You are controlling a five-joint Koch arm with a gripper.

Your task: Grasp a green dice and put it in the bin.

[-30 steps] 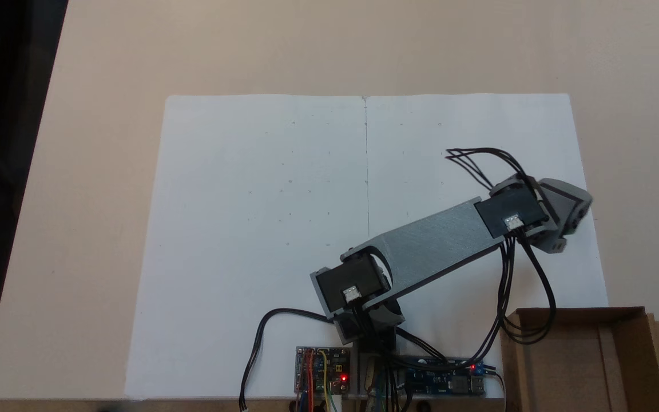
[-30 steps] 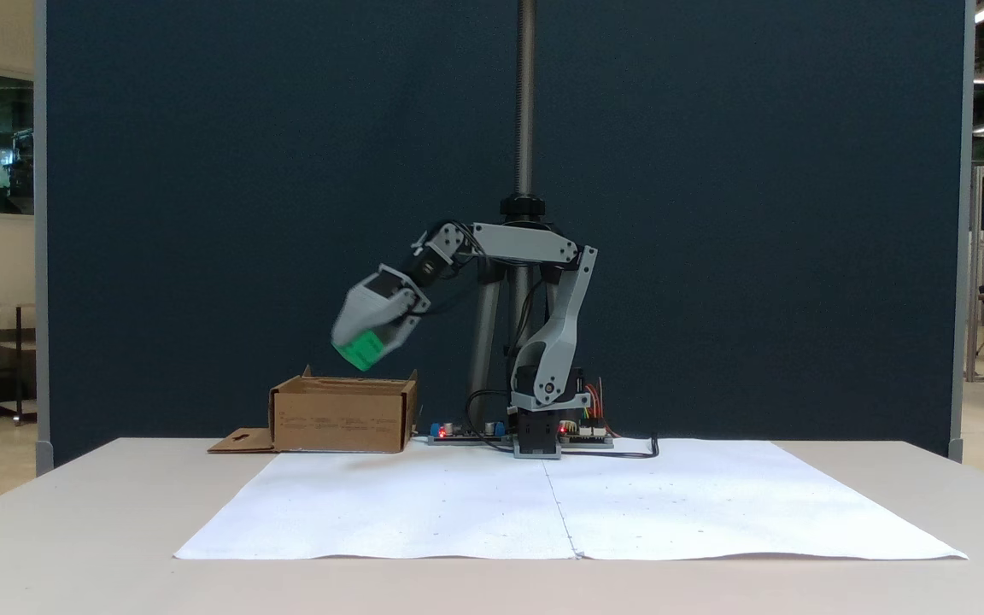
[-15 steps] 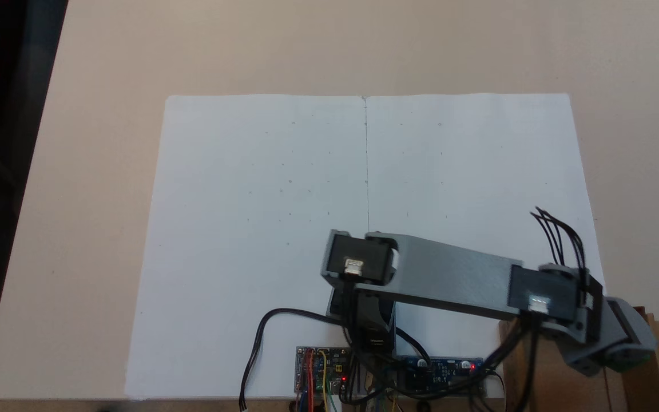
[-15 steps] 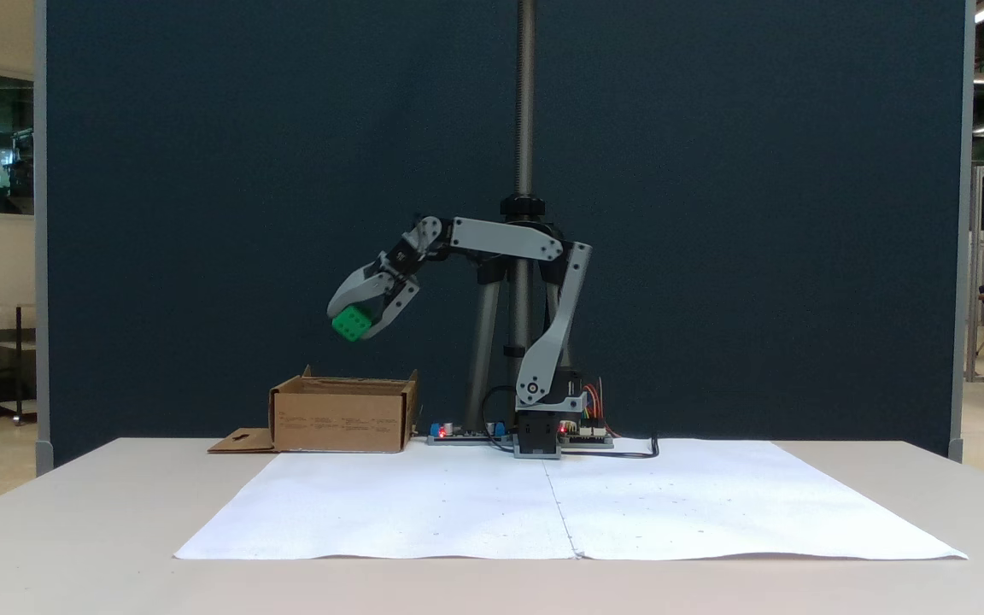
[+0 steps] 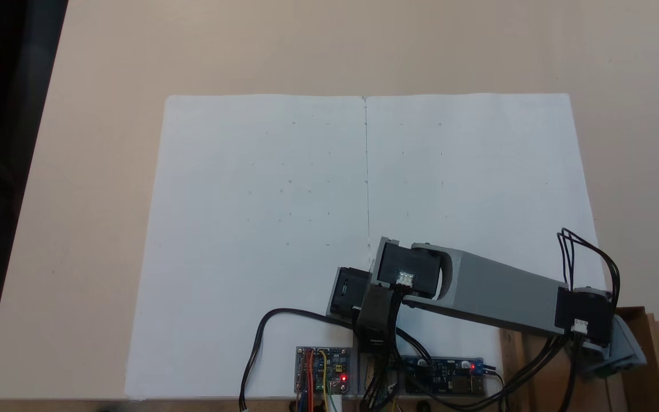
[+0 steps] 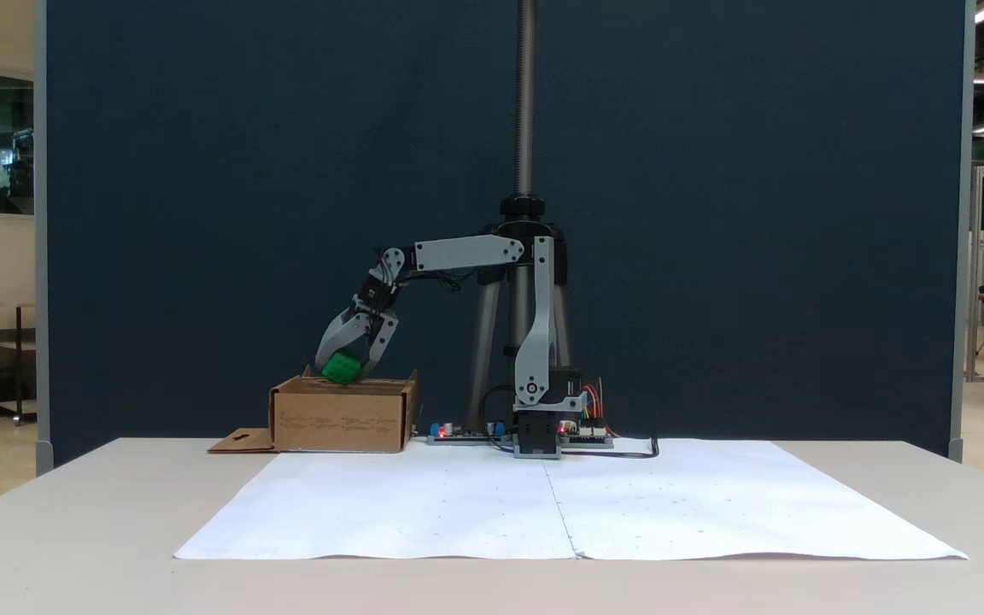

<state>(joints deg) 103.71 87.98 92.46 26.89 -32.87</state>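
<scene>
We see the pincer [image 6: 345,372] clamped on the green dice [image 6: 341,368] at the cardboard bin's [image 6: 338,416] rim (low enough, we judge, for release).

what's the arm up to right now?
The gripper is shut on the green dice and holds it at the top rim of the cardboard bin, at the left of the side-on fixed view. The dice is not yet released. In the fixed view from above, the arm reaches over the bin at the lower right. The white paper lies bare.
</scene>
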